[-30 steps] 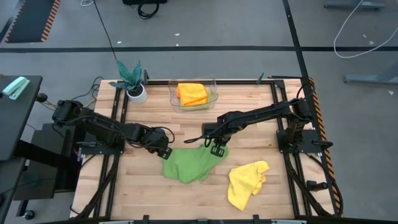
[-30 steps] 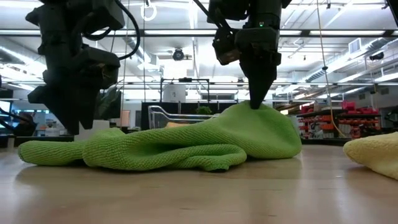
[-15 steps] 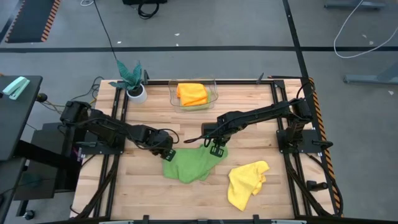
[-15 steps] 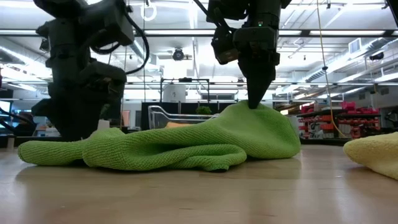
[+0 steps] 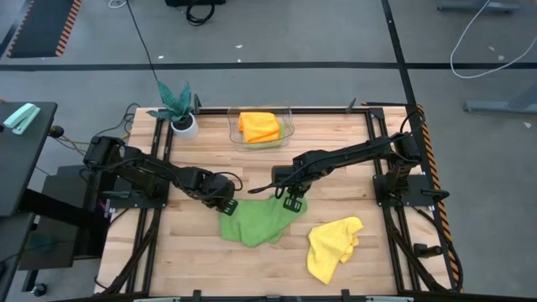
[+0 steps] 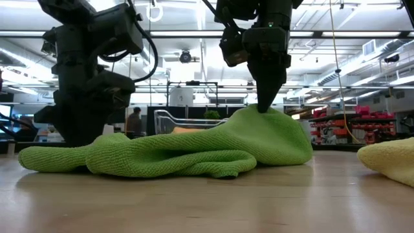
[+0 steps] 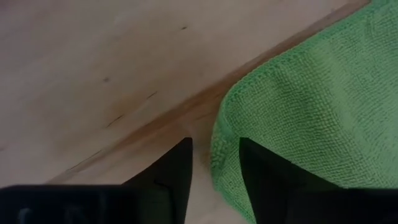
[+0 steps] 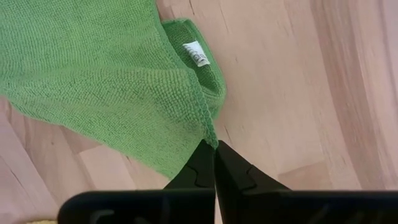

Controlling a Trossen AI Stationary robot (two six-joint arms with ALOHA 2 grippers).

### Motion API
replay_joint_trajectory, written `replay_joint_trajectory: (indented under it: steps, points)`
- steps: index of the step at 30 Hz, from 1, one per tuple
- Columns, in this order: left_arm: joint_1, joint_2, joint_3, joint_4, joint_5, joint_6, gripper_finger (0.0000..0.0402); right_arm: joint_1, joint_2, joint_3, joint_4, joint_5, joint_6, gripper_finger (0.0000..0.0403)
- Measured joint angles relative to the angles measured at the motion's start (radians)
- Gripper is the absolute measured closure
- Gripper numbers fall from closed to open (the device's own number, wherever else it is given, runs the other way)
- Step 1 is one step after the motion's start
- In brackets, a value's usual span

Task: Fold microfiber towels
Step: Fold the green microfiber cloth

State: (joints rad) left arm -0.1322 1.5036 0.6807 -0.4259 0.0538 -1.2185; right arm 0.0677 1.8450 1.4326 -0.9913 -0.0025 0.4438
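Right wrist view shows the right gripper with its fingers pressed together on an edge of the green towel, pinching the hem just beside a corner that bears a small white tag. In the low view that pinched part is raised into a hump under the right gripper, while the rest of the green towel lies rumpled on the table. The left gripper is down at the towel's opposite end; its two fingers stand apart, with the towel's rounded corner edge between them and bare wood beside it. From the high view, the green towel sits at mid-table between the left gripper and the right gripper. The yellow towel lies crumpled nearby on the right arm's side. At the far edge the orange towel rests in a clear bin, with a plant beside it.
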Motion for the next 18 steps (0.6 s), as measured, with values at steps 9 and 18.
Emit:
replay_joint_trajectory:
  steps: [9, 18]
  points:
    - [0.002, 0.001, 0.001, 0.097, -0.071, 0.020, 0.0376, 0.000, 0.000, 0.000, 0.011, 0.000, -0.002, 0.0402]
    - [0.001, 0.002, 0.000, 0.222, -0.207, 0.064, 0.0393, -0.007, 0.000, 0.000, -0.013, 0.007, -0.002, 0.0402]
